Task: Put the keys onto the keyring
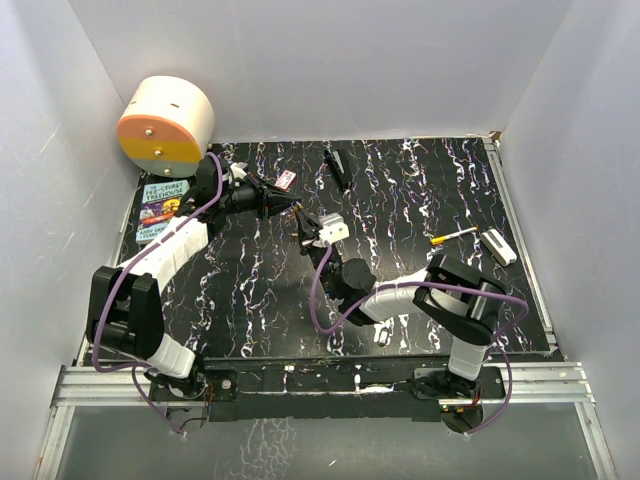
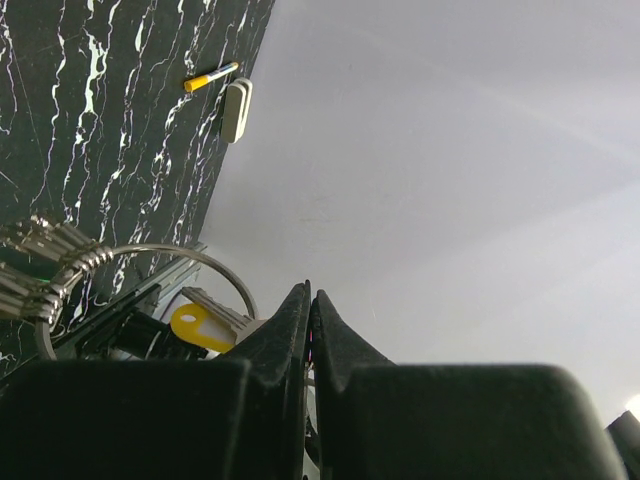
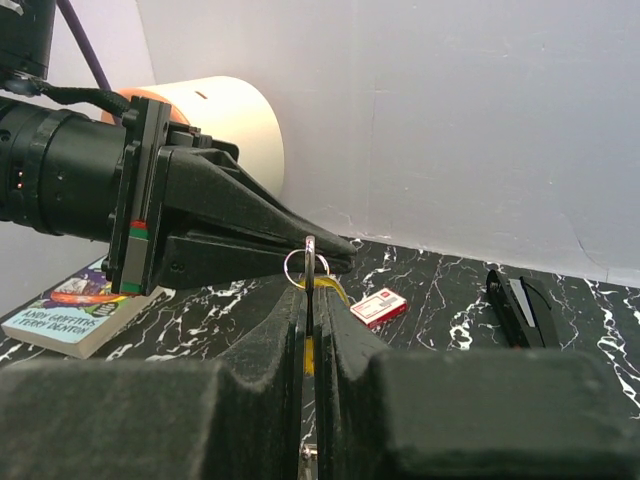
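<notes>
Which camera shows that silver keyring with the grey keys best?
The left wrist view: the keyring arcs clearly in the foreground, grey keys bunched at its left. From the top it is too small to make out. The right wrist view shows only a small silver loop, perhaps not the same ring.

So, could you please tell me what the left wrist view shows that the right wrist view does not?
Only the left wrist view: the bunch of grey keys, a yellow marker and a white block. Only the right wrist view: the left arm, a cream drum, a book, a red-and-white box. Both: the marbled table, the white wall, a yellow key, and closed jaws in the foreground.
</notes>
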{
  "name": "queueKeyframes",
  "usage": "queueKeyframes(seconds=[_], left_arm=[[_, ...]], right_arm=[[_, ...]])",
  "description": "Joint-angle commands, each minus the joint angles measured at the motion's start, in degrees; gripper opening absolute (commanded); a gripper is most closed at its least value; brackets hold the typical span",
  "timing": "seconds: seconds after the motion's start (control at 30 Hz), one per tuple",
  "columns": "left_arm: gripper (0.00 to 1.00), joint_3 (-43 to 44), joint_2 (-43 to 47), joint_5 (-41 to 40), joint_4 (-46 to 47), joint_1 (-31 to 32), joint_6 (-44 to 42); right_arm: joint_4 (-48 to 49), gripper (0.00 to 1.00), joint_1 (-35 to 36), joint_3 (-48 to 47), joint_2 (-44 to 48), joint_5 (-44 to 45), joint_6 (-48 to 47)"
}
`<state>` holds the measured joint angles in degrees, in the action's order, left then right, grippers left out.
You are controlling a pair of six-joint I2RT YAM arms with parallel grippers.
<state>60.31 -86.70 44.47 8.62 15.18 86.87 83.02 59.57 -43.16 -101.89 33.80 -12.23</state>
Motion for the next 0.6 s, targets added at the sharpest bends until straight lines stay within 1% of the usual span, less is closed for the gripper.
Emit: queueKeyframes(seconds=[0.0,0.57], left_arm=[[0.00,1.76,2.49,0.71,-0.10,0.05,1.36],[0.00,-0.05,3.37,0.75,0.31,0.10,1.46]], right_arm=[[21.30,0.08,0.19,-3.15,-0.41,0.46,-0.05],[21.23,0.08,0.19,-3.45,0.38,-0.16,-0.71]])
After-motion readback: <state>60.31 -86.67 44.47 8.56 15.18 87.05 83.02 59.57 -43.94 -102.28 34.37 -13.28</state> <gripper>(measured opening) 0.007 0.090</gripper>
